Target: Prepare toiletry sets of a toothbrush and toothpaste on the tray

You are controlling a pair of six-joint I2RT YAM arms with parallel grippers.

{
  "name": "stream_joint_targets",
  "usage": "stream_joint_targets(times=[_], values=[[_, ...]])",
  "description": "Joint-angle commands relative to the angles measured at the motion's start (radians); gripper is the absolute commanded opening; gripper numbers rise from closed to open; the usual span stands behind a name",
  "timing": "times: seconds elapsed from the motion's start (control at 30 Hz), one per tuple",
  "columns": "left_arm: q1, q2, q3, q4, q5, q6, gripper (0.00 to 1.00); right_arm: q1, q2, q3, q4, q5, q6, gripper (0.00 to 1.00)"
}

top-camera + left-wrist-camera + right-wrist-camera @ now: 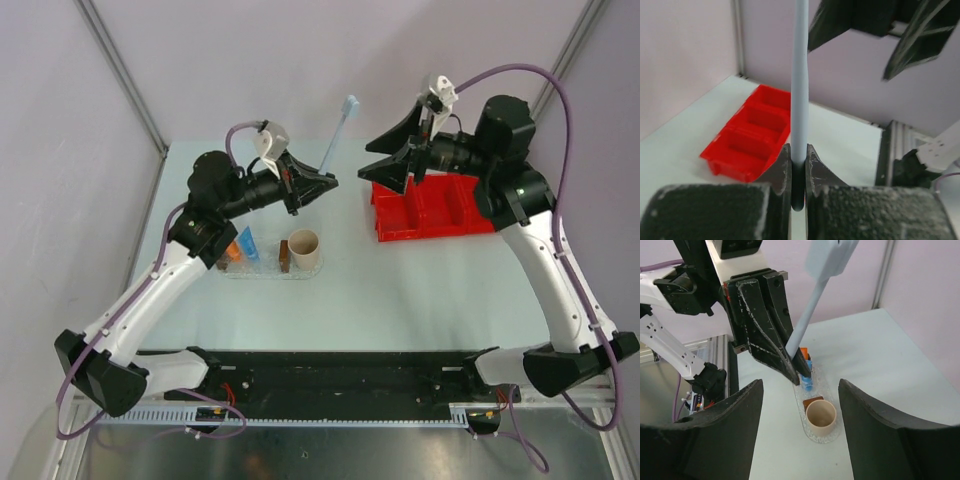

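Observation:
My left gripper (318, 186) is shut on the lower end of the pale blue toothbrush (338, 130), which sticks up and away with its head on top. In the left wrist view the toothbrush (800, 75) stands between the closed fingertips (785, 165). Beneath and just left of it lies the clear tray (262, 274), carrying the orange toothpaste (234, 250), the blue toothpaste (248, 243), a brown block (284, 256) and a beige cup (304, 248). My right gripper (366, 162) hangs open and empty over the red bin's left end, facing the toothbrush (812, 310) and the tray (820, 440).
A red divided bin (430, 206) sits at the back right of the table, under the right arm. Pale walls with metal posts close in the back and sides. The arm bases and a black rail run along the near edge.

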Motion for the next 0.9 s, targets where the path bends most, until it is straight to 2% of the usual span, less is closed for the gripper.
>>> stream_joint_targets(times=[0.0, 0.37, 0.67, 0.87], values=[[0.01, 0.004, 0.007, 0.142, 0.119, -0.17, 0.0, 0.047, 0.05, 0.018, 0.085, 0.042, 0.009, 0.66], [0.008, 0.027, -0.039, 0.261, 0.166, -0.25, 0.0, 0.098, 0.105, 0.024, 0.175, 0.016, 0.079, 0.63], [0.008, 0.024, -0.057, 0.288, 0.171, -0.26, 0.0, 0.121, 0.111, 0.018, 0.215, -0.012, 0.122, 0.61], [0.007, 0.028, -0.059, 0.294, 0.171, -0.268, 0.0, 0.135, 0.114, 0.01, 0.228, -0.018, 0.131, 0.56]])
